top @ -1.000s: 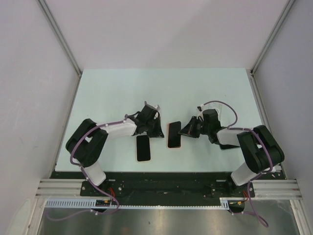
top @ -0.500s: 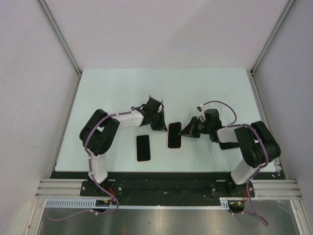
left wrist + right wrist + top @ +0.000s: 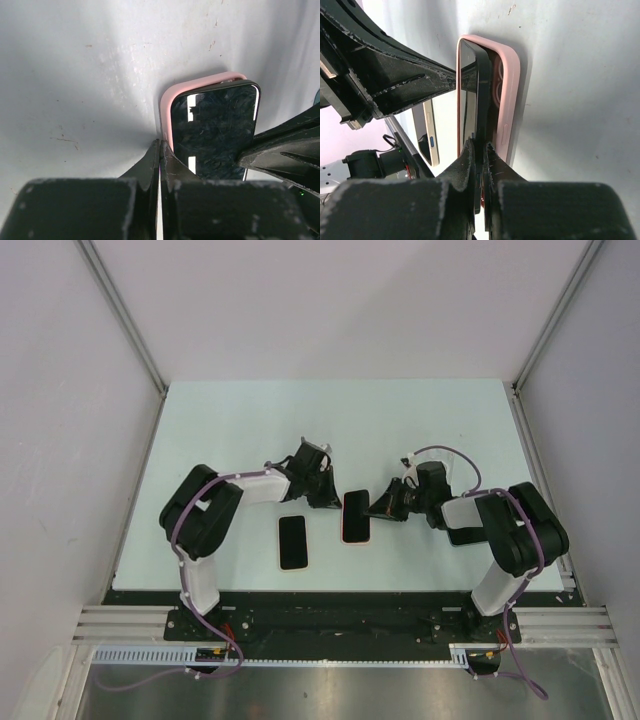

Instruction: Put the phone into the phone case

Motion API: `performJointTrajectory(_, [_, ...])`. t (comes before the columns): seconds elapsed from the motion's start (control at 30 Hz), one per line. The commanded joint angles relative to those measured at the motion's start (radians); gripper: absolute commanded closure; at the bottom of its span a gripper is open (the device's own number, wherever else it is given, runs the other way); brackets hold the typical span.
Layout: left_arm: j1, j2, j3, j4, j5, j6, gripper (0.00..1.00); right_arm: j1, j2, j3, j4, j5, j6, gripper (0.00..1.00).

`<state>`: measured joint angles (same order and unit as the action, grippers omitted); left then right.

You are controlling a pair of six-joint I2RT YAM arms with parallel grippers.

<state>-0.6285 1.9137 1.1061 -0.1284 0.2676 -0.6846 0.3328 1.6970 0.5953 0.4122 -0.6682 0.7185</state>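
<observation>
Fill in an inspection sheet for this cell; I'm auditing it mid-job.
Surface: pale table, lightly scuffed.
Job's things: phone sits tilted over the pink case, one side lifted out, not seated.
Clutter: second phone lying flat, apart from the case.
Grippers: left gripper shut, tips against the case's rim; right gripper shut on the phone's lifted edge.
Cables: purple cables looped along both arms, none lying over the phones.
Surroundings: white walls with metal framing; nothing else seen.
</observation>
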Motion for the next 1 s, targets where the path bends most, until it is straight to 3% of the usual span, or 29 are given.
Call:
performJointTrajectory(0.0, [-0.043, -0.033, -0.084, 0.032, 0.068, -0.059, 1.0, 0.045, 0.009, 0.012, -0.065, 0.067, -0.018, 0.95])
performJointTrajectory(0.13, [-0.042, -0.08, -0.114, 0.021, 0.042, -0.073, 0.97, 0.037, -0.057, 0.02, -0.142, 0.12, -0.022, 0.86])
performJointTrajectory(0.4, [-0.043, -0.173, -0.084, -0.059, -0.05, -0.038, 0.72, 0.026, -0.193, 0.066, -0.346, 0.202, -0.079, 0.52])
performJointTrajectory(0.53, [-0.043, -0.177, -0.084, -0.037, -0.039, -0.032, 0.63, 0.015, -0.232, 0.07, -0.394, 0.231, -0.09, 0.45])
performJointTrajectory(0.67, [-0.042, -0.136, -0.08, -0.005, 0.01, -0.026, 0.61, 0.018, -0.243, 0.069, -0.408, 0.255, -0.09, 0.36])
performJointTrajectory(0.97, [-0.043, -0.053, -0.054, 0.027, 0.087, -0.038, 0.6, 0.078, -0.174, 0.067, -0.34, 0.277, -0.062, 0.3])
